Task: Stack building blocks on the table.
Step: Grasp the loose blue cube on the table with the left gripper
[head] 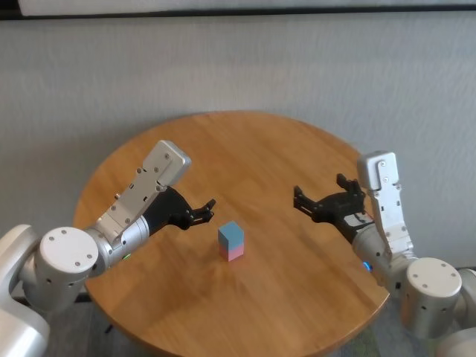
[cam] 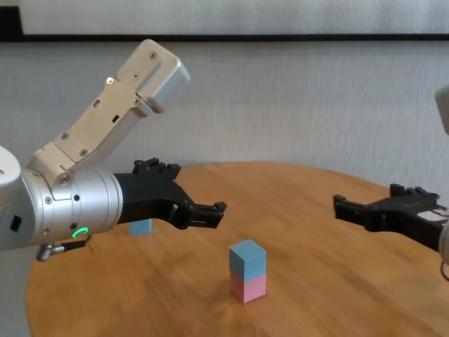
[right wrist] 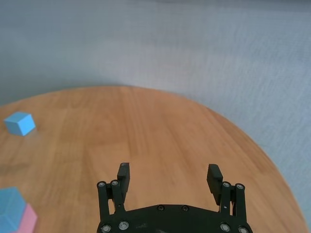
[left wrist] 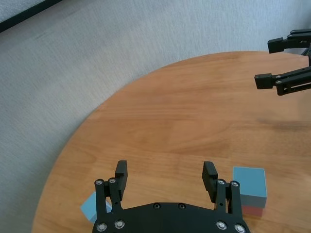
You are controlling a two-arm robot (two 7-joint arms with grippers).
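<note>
Near the middle of the round wooden table (head: 260, 145) stands a two-block stack: a light blue cube (head: 230, 233) sits squarely on a pale pink cube (head: 235, 253). The stack also shows in the chest view (cam: 248, 270). A second light blue cube (cam: 140, 226) lies alone on the table behind my left forearm, hidden in the head view but visible in the right wrist view (right wrist: 20, 123). My left gripper (head: 207, 210) hovers open just left of the stack, holding nothing. My right gripper (head: 299, 199) hangs open to the right of the stack, well apart from it.
A grey wall runs behind the table. The table's far edge curves close behind both grippers. Bare wood surrounds the stack (left wrist: 249, 189) on all sides.
</note>
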